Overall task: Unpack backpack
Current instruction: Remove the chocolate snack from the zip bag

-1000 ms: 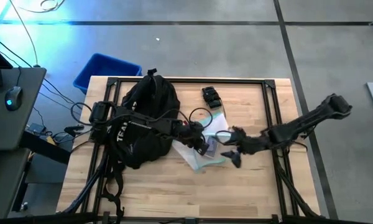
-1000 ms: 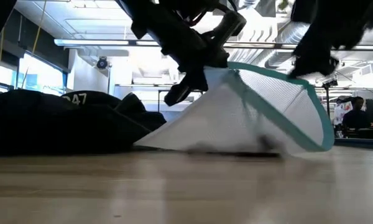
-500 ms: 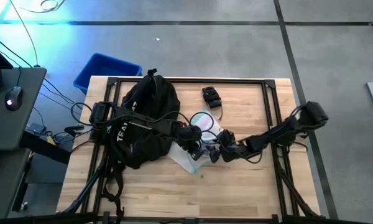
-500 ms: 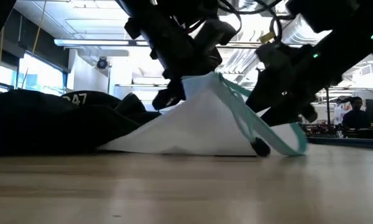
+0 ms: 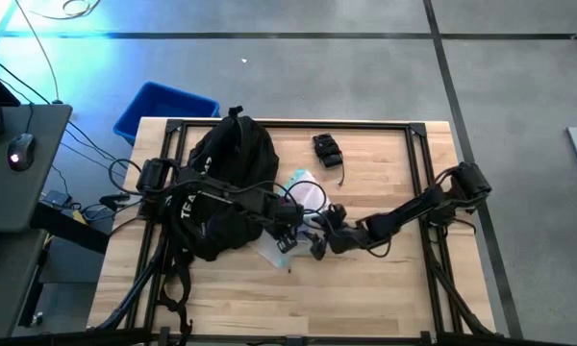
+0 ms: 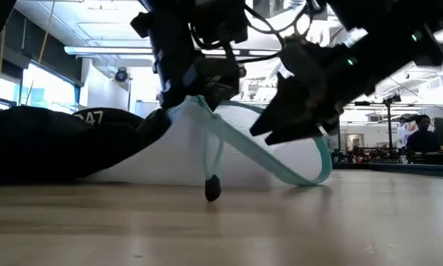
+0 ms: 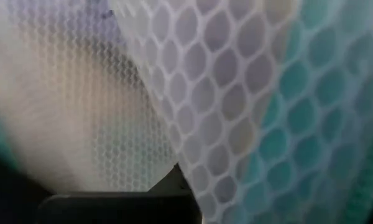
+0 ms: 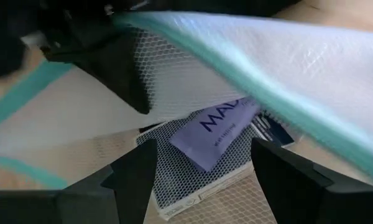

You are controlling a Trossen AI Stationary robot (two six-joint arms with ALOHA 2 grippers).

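Observation:
The black backpack (image 5: 226,187) lies on the table's left half. Beside it is a white mesh pouch (image 6: 170,151) with teal trim, and my left gripper (image 5: 287,221) is shut on its upper edge. The pouch's mouth gapes toward my right gripper (image 8: 202,186), which stands open right at it, slanting down from the table's right. Inside the pouch lie a blue-patterned card box (image 8: 186,174) and a purple packet (image 8: 219,129). A dark zipper pull (image 6: 213,189) dangles from the teal trim down to the tabletop. My left gripper pinches the pouch's teal-trimmed upper edge (image 6: 190,105) between its two fingers, coming steeply from above. The held edge is raised, and the pouch slopes down from it to its lower side (image 6: 133,177), which rests on the table. Mesh (image 7: 193,93) fills its wrist view.
A small black object (image 5: 327,149) lies on the table's far side, right of the backpack. A blue bin (image 5: 163,108) stands on the floor beyond the far left corner. Bare wood lies along the near edge and on the table's right.
My right gripper has come down and toward the table's left, up to the pouch's mouth, staying open. My left gripper has tipped steeper and shifted toward the backpack, still shut on the pouch. The pouch's raised edge has swung left with it, and the mouth has sunk lower.

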